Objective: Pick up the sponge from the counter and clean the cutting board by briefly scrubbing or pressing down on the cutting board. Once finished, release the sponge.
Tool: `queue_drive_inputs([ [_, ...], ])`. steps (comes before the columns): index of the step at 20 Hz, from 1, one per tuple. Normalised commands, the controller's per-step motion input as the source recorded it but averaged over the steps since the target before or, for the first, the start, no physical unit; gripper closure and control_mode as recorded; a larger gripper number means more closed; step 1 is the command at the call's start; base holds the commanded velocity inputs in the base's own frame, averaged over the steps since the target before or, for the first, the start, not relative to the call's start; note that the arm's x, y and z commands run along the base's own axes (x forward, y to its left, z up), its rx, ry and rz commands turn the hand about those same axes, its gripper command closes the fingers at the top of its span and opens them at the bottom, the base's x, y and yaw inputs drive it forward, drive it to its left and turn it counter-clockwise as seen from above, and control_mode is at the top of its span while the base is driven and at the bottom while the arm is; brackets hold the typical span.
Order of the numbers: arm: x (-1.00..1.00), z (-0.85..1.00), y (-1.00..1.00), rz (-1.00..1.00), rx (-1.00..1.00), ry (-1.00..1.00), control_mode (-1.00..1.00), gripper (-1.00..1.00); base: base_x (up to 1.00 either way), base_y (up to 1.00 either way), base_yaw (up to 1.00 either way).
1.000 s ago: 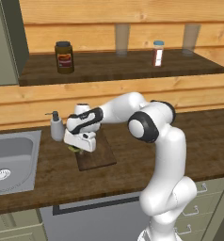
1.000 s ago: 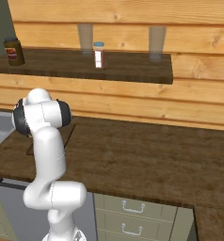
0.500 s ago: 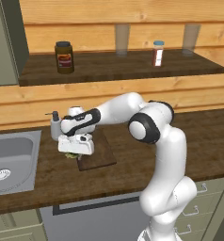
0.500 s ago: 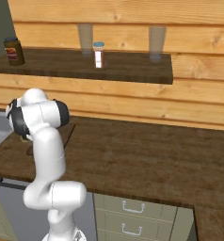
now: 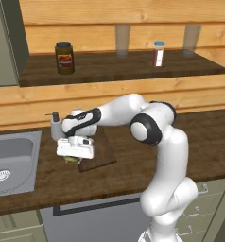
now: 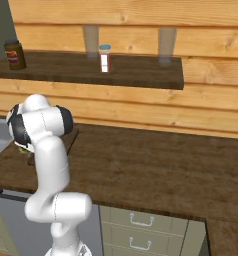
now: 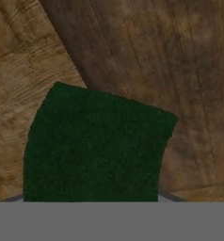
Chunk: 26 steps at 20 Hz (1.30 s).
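Hand has been swung sideways off the middle of the cutting board (image 5: 98, 153) toward the sink-side edge and brought low over the last second; base cameras unchanged.

Sponge (image 7: 97, 146): directly under the pincer (image 5: 75, 157), dark green top seen square-on in the hand view, a sliver of green/yellow peeking out below the hand in the left base view. It appears to sit at the board's near corner, straddling board and desk (image 5: 194, 137); whether it is fully on the board cannot be told.

Pincer state: held wide apart by the sponge's width, judged clamped on the sponge. Fingertips themselves are not resolved in the hand view.

Step in hand: sponge already held, being carried sideways off the board toward the sink side. Contact pressure can't be read from these views.

Next move calls for: sponge to be carried further off the board, toward the sink (image 5: 12, 158) that lies just beyond the pincer, then jaws opened.

Other items: soap bottle (image 5: 55, 126) just behind the pincer, near enough that clearance should be watched. Jar (image 5: 64, 57) and shaker (image 5: 158, 54) on the shelf (image 5: 114, 68) above, well apart.
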Motion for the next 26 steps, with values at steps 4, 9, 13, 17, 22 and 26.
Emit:
queue_drive_inputs([
  [4, -1.0, -0.49, 0.19, 0.13, 0.04, 0.05, -1.0, 1.0, 0.0, 0.0, 0.0],
  [9, -1.0, -0.5, 0.06, 0.09, 0.06, 0.0, -1.0, 1.0, 0.0, 0.0, 0.0],
  [13, -1.0, -0.5, 0.13, 0.06, 0.05, 0.03, -1.0, 1.0, 0.0, 0.0, 0.0],
  [17, -1.0, -0.42, 0.14, 0.05, 0.04, 0.03, -1.0, 1.0, 0.0, 0.0, 0.0],
  [22, -0.92, 0.17, 0.0, 0.05, 0.01, -0.04, -1.0, 1.0, 0.0, 0.0, 0.0],
  [26, -0.78, 0.44, -0.09, 0.01, 0.0, -0.1, -1.0, 1.0, 0.0, 0.0, 0.0],
])
